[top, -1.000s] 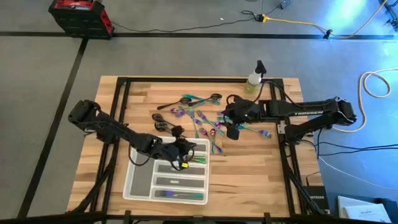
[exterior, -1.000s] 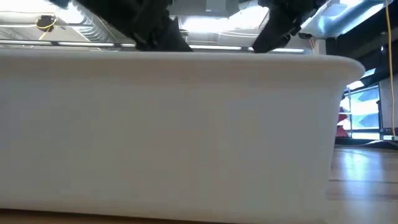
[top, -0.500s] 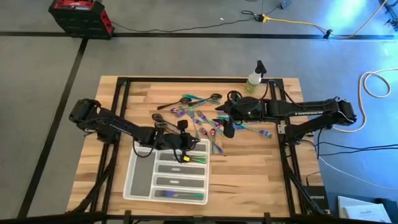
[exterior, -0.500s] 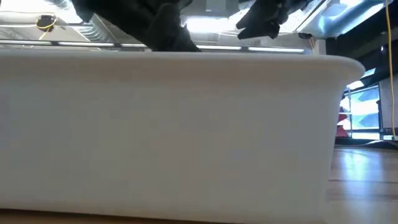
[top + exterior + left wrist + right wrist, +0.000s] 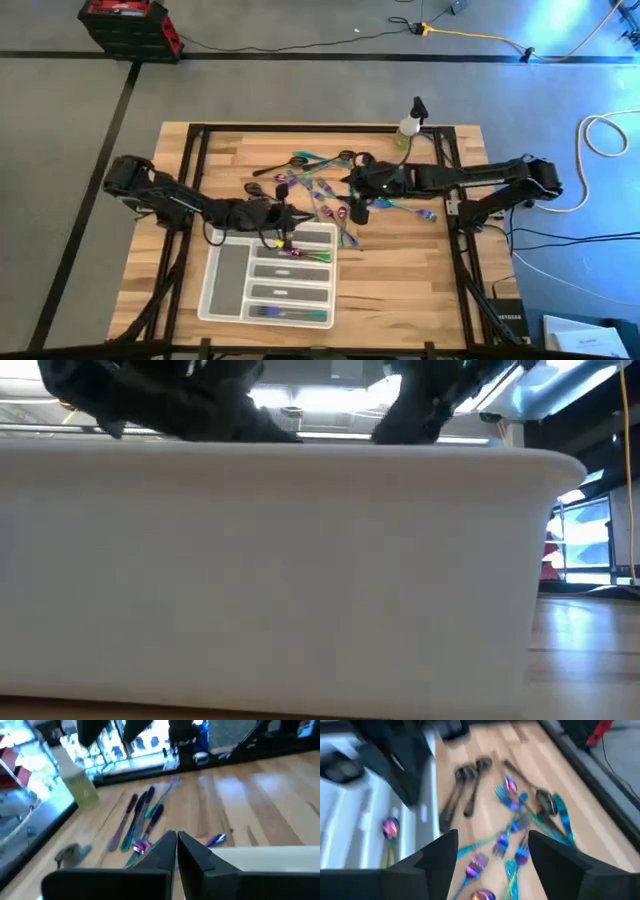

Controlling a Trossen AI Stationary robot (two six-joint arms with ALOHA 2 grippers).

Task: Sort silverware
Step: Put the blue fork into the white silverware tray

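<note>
Loose silverware (image 5: 322,190) lies in a heap on the wooden table beyond the tray: iridescent pieces (image 5: 512,800) and a few dark ones (image 5: 469,776). The translucent white tray (image 5: 225,285) holds sorted pieces, among them a purple spoon (image 5: 390,827). My left gripper (image 5: 287,216) is shut and holds nothing, just past the tray's far rim; it points at the heap (image 5: 142,817). My right gripper (image 5: 492,855) hangs open above the heap's right part (image 5: 355,205), with nothing between its fingers.
A small spray bottle (image 5: 408,125) stands at the table's far edge, behind the right arm. In the low view the tray's near wall (image 5: 270,570) fills nearly the whole picture. Bare wood lies to the tray's right (image 5: 400,280).
My left gripper has drawn back from above the tray's far compartment toward the table's far edge, to just past the tray's rim. My right gripper has gone a little toward the table's left, over the heap of silverware.
</note>
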